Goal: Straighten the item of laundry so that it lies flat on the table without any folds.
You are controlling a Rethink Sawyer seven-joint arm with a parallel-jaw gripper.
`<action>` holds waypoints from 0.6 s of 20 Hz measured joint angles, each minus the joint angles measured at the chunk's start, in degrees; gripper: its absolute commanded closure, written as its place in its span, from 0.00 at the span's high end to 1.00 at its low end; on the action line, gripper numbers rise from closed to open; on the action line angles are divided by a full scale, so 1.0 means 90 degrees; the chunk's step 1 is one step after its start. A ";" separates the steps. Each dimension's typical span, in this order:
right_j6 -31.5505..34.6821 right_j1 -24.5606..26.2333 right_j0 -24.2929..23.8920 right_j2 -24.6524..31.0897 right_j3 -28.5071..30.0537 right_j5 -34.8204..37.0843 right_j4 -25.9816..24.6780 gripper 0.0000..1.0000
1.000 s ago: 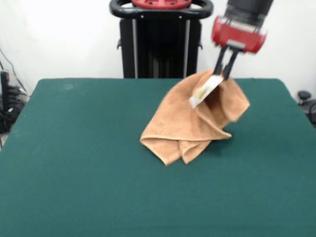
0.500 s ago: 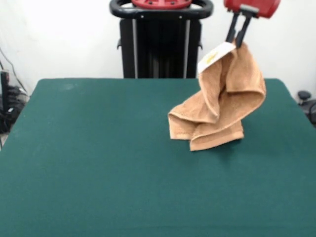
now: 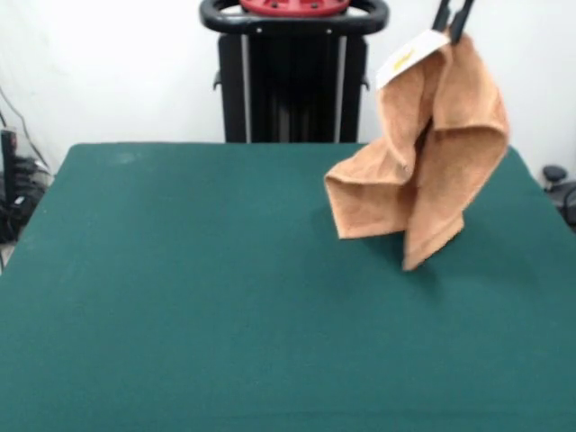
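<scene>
The claw point(image 3: 453, 20), pinched shut on the towel point(image 3: 423, 153) by its labelled corner, has risen further; the cloth now hangs almost clear over the surface point(image 3: 180, 288) near its far right corner, folds starting to drop open.

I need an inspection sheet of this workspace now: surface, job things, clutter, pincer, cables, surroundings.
Surface: dark green felt-topped table, bare where visible.
Job's things: light-brown terry towel hanging folded from one corner; white sewn-in label at the top; lowest tip close to the table, contact unclear.
Clutter: nothing seen.
Pincer: black pincer at the top edge, shut on the towel corner.
Cables: dark cables at the left edge.
Surroundings: black robot pedestal, white wall.
</scene>
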 measured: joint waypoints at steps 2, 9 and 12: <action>0.0357 -0.0026 0.0225 -0.0179 -0.0195 0.0485 -0.0008 0.00; 0.1120 -0.0188 0.0529 -0.0444 -0.0588 0.1349 -0.0029 0.00; 0.1370 -0.0265 0.0595 -0.0484 -0.0693 0.1522 -0.0032 0.00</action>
